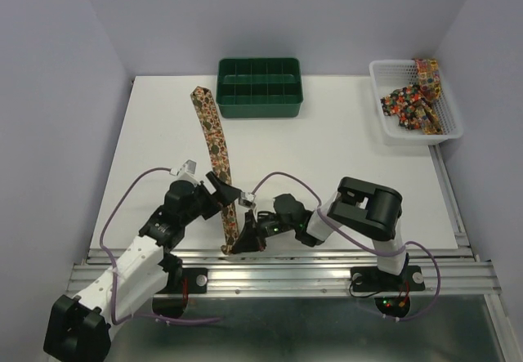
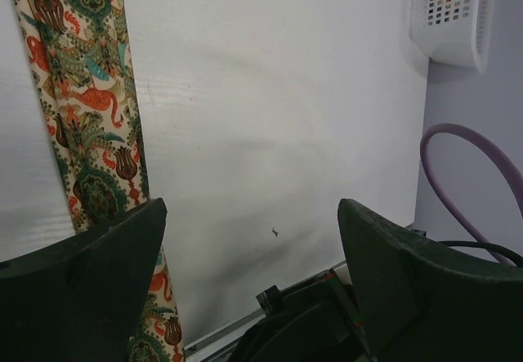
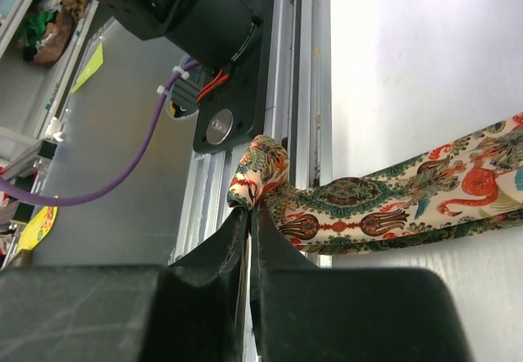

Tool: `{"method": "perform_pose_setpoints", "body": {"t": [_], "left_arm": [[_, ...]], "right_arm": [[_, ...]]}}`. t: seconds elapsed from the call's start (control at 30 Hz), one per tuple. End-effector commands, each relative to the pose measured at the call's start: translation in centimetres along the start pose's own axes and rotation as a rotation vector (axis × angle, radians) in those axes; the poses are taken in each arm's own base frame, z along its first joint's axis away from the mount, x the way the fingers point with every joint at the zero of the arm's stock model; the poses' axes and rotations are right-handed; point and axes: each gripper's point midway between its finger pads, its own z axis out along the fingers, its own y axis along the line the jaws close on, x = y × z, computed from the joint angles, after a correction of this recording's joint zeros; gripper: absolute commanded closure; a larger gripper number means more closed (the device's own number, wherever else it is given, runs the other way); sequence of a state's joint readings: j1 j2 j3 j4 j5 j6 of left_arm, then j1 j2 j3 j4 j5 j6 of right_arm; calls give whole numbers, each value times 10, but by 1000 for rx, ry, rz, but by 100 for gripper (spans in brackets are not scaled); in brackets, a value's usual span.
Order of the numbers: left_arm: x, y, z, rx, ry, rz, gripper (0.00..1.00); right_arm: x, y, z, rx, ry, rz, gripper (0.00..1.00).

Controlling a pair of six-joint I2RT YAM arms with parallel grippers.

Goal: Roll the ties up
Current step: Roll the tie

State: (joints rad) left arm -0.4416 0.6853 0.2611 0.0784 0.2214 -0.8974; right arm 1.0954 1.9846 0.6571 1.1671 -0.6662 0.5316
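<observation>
A long printed tie [image 1: 214, 145] lies on the white table, running from near the green tray down to the near edge. My right gripper [image 1: 243, 238] is shut on the tie's near end, which folds over at the fingertips [image 3: 255, 184] above the metal rail. The tie stretches away to the right in the right wrist view [image 3: 425, 190]. My left gripper [image 1: 222, 189] is open and empty; its left finger sits right beside the tie's edge. In the left wrist view the tie [image 2: 86, 109] runs along the left side. More ties [image 1: 415, 100] lie piled in the white mesh basket.
A green compartment tray [image 1: 260, 87] stands at the back centre. The white mesh basket [image 1: 382, 76] stands at the back right, also seen in the left wrist view [image 2: 453, 15]. Metal rails [image 1: 286, 264] run along the near table edge. Purple cables loop off both arms.
</observation>
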Motion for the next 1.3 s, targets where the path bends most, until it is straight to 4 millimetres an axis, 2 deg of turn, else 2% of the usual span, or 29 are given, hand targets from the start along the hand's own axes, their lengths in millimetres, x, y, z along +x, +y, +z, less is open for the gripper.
{"method": "perform_pose_setpoints", "body": {"t": [0.0,0.03,0.07,0.13,0.2,0.23,0.27,0.3,0.33,0.4,0.43,0.5,0.53,0.63,0.8,0.97,1.13,1.27], "left_arm": [[48,13,-8,-43,181,-51,1],[43,16,-8,-75,154,-58,1],[36,33,-9,-169,109,-68,1],[17,28,-13,-193,24,-75,5],[7,21,-20,-188,-19,-72,9],[-5,13,-23,-177,-59,-66,15],[-9,18,-27,-218,-79,-64,18],[-18,11,-32,-215,-107,-60,21],[-19,18,-36,-261,-114,-54,33],[-15,19,-36,-267,-88,-49,54],[-7,16,-33,-243,-49,-46,74],[13,27,-27,-250,36,-38,88],[23,27,-26,-238,84,-36,99],[42,35,-24,-235,169,-16,100],[63,24,-24,-118,250,3,100],[76,34,-24,-139,302,21,100],[78,46,-23,-209,308,35,100],[87,54,-26,-261,340,40,100]], "right_arm": [[-22,15,3,-39,-88,-52,99],[-23,12,3,-19,-93,-50,99],[-22,10,3,-2,-88,-44,99],[-20,8,1,12,-86,-45,99],[-20,9,0,9,-87,-46,99],[-20,8,-1,15,-90,-43,99],[-22,9,-1,11,-95,-43,99],[-21,9,-1,18,-96,-41,99],[-21,8,-2,24,-98,-39,99],[-22,8,-2,26,-97,-44,99],[-22,7,-2,31,-98,-41,99],[-22,7,-1,27,-93,-40,99],[-22,8,-1,24,-95,-39,99],[-25,11,-2,17,-105,-45,99],[-24,12,-4,19,-98,-54,99],[-24,15,-3,3,-94,-49,99],[-22,16,-3,-10,-93,-34,99],[-27,19,-5,-8,-107,-42,99]]}}
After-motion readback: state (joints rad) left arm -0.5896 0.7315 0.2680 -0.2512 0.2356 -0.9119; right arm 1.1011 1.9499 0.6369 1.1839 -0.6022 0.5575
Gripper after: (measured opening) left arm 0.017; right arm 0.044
